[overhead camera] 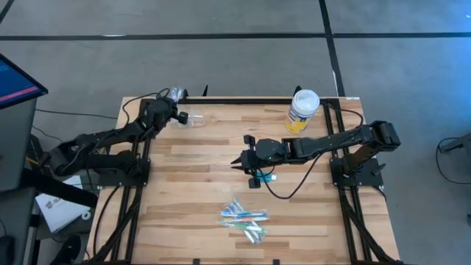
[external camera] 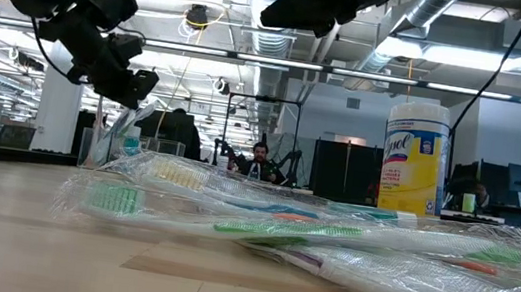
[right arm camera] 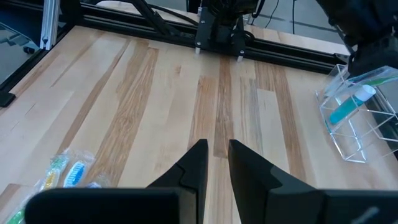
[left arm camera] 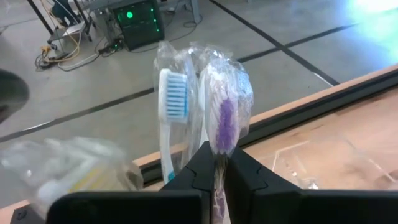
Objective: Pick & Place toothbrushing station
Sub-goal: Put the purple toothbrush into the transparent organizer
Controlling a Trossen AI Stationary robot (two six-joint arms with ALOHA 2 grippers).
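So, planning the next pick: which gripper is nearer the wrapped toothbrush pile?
Right. The right gripper hovers mid-table, just behind the pile; the left gripper is at the far left corner.

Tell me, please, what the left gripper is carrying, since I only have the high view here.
Observer: The left gripper is shut on a clear-wrapped purple-bristled toothbrush, with a blue-bristled one beside it.
Operator: Thanks. Is the clear cup empty?
Observer: No, the right wrist view shows a teal tube inside the clear cup.
Operator: And the right gripper?
Observer: The right gripper hovers over the table, fingers slightly apart, nothing between them.
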